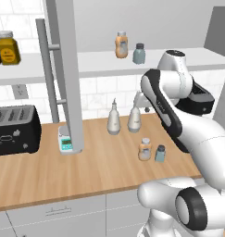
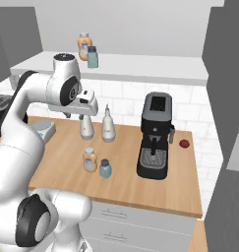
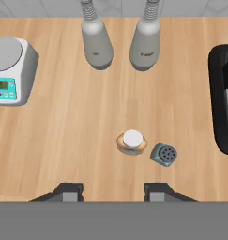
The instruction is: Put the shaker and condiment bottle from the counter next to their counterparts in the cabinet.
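The orange condiment bottle [image 1: 145, 149] [image 2: 89, 159] [image 3: 132, 142] and the blue-grey shaker [image 1: 160, 153] [image 2: 105, 168] [image 3: 163, 154] stand side by side on the wooden counter [image 1: 95, 171], the shaker just to the right. Their counterparts, an orange bottle [image 1: 121, 45] [image 2: 83, 45] and a shaker [image 1: 139, 53] [image 2: 92, 57], stand on the white shelf [image 1: 100, 63] of the cabinet, whose grey door [image 1: 67, 69] is swung open. My gripper [image 3: 114, 192] hangs open high above the counter, pointing down. Nothing is between its fingers, and the bottle lies just ahead of them.
Two white teardrop bottles [image 1: 114, 119] [image 1: 134, 119] stand behind the pair. A kitchen scale [image 1: 65, 141] sits under the open door and a black toaster [image 1: 14, 129] is at the left. A black coffee machine [image 2: 155, 135] stands to the right. An amber jar [image 1: 7, 47] sits on the left shelf.
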### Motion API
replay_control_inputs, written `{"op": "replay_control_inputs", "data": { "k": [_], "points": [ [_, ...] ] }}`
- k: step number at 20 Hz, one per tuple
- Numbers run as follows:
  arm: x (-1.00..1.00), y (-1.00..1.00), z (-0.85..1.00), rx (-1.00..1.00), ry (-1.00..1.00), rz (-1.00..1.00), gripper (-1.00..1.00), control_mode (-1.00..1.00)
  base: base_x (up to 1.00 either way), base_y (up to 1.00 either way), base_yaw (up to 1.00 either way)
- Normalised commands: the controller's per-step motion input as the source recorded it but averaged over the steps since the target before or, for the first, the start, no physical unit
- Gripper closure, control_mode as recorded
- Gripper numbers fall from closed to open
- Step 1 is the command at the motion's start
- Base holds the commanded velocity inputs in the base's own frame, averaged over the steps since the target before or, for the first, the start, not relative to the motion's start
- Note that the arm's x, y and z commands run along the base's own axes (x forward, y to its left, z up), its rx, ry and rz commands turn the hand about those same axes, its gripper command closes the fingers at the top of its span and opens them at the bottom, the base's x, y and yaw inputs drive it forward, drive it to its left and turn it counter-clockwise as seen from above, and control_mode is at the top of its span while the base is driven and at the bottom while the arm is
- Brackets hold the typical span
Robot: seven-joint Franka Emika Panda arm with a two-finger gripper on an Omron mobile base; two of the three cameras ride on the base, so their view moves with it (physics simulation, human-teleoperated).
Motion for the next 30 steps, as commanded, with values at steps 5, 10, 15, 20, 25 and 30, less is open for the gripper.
{"op": "replay_control_inputs", "data": {
  "k": [5, 10, 15, 20, 25, 30],
  "points": [
    [-0.01, -0.01, 0.00, 0.00, 0.00, 0.00, -1.00, -1.00, 0.00, 0.00, 0.00],
    [-0.04, 0.00, -0.09, -0.02, 0.00, 0.00, -1.00, -1.00, 0.00, 0.00, 0.00],
    [-0.13, 0.02, -0.34, -0.05, 0.00, -0.18, -1.00, -1.00, 0.00, 0.00, 0.00],
    [0.00, 0.13, -0.40, -0.02, 0.00, -0.41, -1.00, -1.00, 0.00, 0.00, 0.00],
    [-0.02, 0.10, -0.19, -0.02, 0.00, -0.23, -1.00, -1.00, 0.00, 0.00, 0.00],
    [0.08, 0.07, -0.01, -0.07, 0.00, -0.25, -1.00, -1.00, 0.00, 0.00, 0.00]
  ]
}}
